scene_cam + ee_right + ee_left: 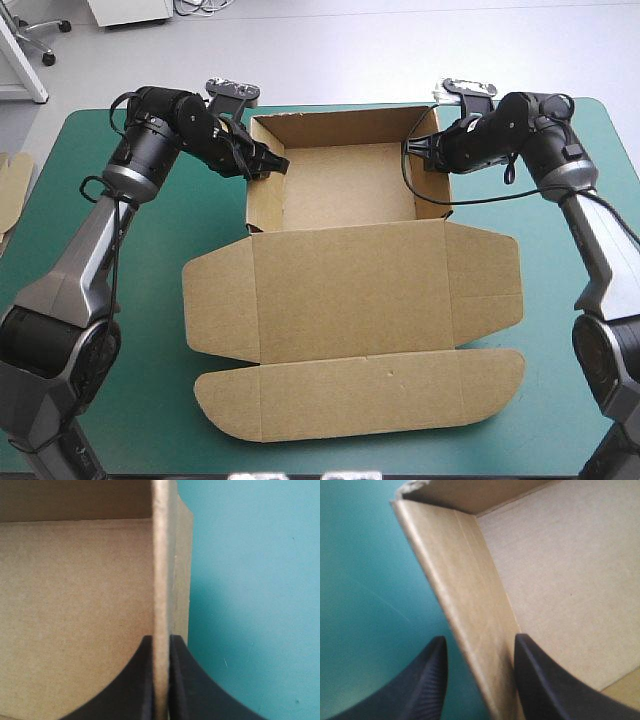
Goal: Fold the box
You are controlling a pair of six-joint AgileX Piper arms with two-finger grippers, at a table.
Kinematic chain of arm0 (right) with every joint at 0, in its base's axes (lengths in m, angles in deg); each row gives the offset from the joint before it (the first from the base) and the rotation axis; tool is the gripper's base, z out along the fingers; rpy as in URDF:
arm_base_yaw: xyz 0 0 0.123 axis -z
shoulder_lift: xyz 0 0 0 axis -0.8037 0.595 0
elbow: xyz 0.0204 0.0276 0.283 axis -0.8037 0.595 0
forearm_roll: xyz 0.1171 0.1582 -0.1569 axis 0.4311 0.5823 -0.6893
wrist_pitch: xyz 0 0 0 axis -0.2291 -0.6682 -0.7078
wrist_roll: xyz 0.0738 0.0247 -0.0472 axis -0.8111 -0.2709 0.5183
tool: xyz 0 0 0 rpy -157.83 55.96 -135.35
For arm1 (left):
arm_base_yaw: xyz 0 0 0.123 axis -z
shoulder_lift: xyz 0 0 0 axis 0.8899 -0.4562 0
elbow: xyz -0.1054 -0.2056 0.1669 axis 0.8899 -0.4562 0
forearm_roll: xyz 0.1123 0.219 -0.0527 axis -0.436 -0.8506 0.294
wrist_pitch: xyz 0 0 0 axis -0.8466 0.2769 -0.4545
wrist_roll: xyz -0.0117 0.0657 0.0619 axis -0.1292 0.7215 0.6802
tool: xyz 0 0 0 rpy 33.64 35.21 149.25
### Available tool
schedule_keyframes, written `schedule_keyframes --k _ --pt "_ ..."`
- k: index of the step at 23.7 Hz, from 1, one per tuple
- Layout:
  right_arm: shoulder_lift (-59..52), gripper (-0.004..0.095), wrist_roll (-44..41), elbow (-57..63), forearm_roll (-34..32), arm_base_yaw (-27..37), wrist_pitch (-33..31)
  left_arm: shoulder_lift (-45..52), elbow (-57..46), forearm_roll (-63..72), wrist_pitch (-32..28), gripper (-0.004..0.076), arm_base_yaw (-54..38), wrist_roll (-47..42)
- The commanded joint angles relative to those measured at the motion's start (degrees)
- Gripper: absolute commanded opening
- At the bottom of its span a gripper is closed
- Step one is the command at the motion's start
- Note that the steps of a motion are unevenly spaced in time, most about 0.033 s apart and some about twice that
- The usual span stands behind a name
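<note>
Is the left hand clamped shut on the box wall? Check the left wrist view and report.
No: the left hand is open, fingers apart, one on each side of the box wall.

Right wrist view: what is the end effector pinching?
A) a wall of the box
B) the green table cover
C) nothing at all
A: the right end effector has one black finger pressed on each side of a raised wall of the box.
</note>
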Motion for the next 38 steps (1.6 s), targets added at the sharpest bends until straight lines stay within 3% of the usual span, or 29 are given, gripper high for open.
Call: schedule_keyframes --k 1,6,14,17,23,26,38 --pt "-2.7 -0.0013 -0.6 -1.9 2.8 0.0 2.7 1.8 2.0 -0.4 -0.1 0.0309 0.3 -0.5" --pt "-2.7 -0.0013 -0.6 -1.9 2.8 0.0 4.0 -0.4 2.0 -0.4 3.6 0.0309 0.3 -0.7" --pt "-2.1 -0.0013 0.8 -1.9 3.0 0.0 2.8 -2.3 2.0 -0.5 2.2 0.0286 0.3 -1.7" --pt "-0.3 -0.0013 1.6 -1.9 2.3 -1.2 1.7 -3.7 2.0 -0.5 2.7 0.0162 0.3 -1.7" --pt "2.4 -0.0013 1.8 -2.1 0.8 -1.8 0.3 -4.5 2.0 -3.6 2.0 -0.0013 0.3 -1.7" --pt "3.1 -0.0013 1.6 -2.8 -2.9 -3.2 -0.5 -4.8 2.0 -4.6 1.3 -0.0014 0.3 -1.7" --pt "5.3 -0.0012 0.3 -6.1 -7.4 -4.0 -4.2 -7.2 2.0 -7.8 -2.3 -0.0014 0.3 -3.3"
